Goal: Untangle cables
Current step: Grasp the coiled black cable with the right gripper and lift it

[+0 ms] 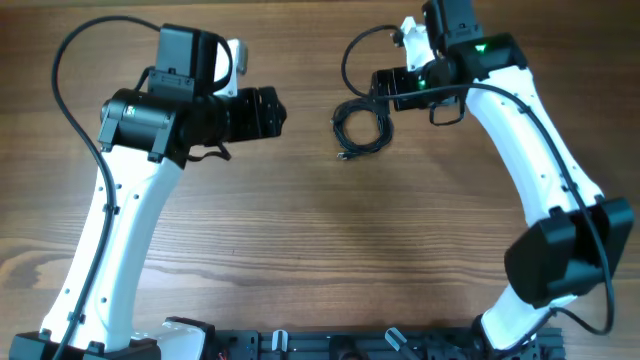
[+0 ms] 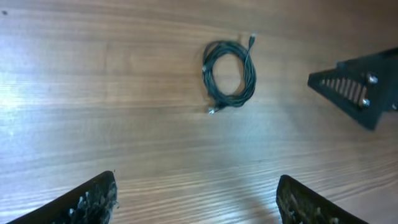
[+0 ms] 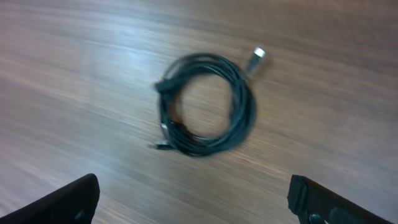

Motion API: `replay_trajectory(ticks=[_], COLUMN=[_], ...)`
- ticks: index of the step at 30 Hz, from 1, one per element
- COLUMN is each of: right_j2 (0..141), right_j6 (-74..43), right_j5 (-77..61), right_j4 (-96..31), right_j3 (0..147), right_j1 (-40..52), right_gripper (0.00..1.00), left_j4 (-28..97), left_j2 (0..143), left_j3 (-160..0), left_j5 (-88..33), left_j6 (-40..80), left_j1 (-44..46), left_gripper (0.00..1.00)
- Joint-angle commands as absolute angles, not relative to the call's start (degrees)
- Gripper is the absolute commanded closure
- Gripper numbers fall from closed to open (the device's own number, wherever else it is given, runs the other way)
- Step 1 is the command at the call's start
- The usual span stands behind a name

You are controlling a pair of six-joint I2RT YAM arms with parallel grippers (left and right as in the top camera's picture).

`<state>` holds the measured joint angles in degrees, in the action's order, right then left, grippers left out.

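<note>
Cables (image 1: 360,128) lie on the big wooden desk (image 1: 300,260), in its far half, a little right of the middle. Bare wood is all around them, with lots of room toward the near edge. The left gripper (image 2: 196,183) is well apart from them, fingers spread wide. The right gripper (image 3: 193,186) hangs near them, fingers spread wide too. From above the cords look like a dark coil. The wrist views show a thin black ring of loops with small plugs poking out.
</note>
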<state>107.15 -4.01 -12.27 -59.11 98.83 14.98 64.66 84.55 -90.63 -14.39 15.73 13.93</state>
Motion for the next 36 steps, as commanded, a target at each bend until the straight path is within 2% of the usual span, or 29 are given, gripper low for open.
replay_trajectory(ticks=[1, 4, 6, 10, 12, 19, 22, 25, 27, 28, 29, 36], right_j2=[111.2, 114.87, 116.25, 117.49, 117.97, 121.86, 123.2, 123.44, 123.44, 123.44, 123.44, 123.44], right_j6=[-11.88, -26.74, -28.73, -34.92, -39.79, -47.79, -52.71, -53.36, -54.22, -54.22, -54.24, -55.53], right_j5=[-7.68, -9.08, -9.54, -2.59, 0.71, 2.61, 2.9, 3.25, 3.51, 3.7, 3.75, 3.64], right_j4=[-59.88, -56.82, -53.87, -50.02, -50.11, -50.61, -50.89, -50.0, -49.47, -49.01, -47.88, -43.24], right_j3=[99.31, 97.95, 97.93, 97.91, 97.91, 97.36, 96.92, 95.92, 95.18, 94.67, 93.23, 86.0], right_j1=[15.22, 16.8, 18.22, 20.78, 20.99, 21.02, 21.02, 21.02, 21.02, 21.02, 21.04, 21.04], right_gripper=[0.0, 0.01, 0.07, 0.08, 0.12, 0.13, 0.13, 0.2, 0.34, 0.35, 0.41, 0.4], left_j4=[66.7, 69.1, 69.19, 70.02, 69.91, 69.95, 70.32, 70.59, 70.57, 70.59, 70.59, 70.57], left_j2=[84.64, 84.64, 84.64, 84.64, 84.66, 84.66, 84.64, 84.64, 84.66, 84.66, 84.64, 84.66], left_j3=[-91.2, -91.2, -91.2, -91.2, -91.2, -91.2, -91.2, -91.2, -91.2, -91.2, -91.2, -91.2], left_j5=[-13.85, -13.82, -13.76, -12.71, -12.51, -12.51, -12.51, -12.51, -12.51, -12.51, -12.53, -12.53], left_j6=[15.03, 15.88, 15.81, 15.59, 15.64, 15.62, 15.62, 15.62, 15.64, 15.64, 15.64, 15.64], left_j1=[14.04, 14.46, 15.07, 15.27, 15.27, 15.27, 15.27, 15.27, 15.27, 15.27, 15.29, 15.29], left_gripper=[0.18, 0.22, 0.2, 0.18, 0.17, 0.17, 0.12, 0.1, 0.1, 0.1, 0.09, 0.08])
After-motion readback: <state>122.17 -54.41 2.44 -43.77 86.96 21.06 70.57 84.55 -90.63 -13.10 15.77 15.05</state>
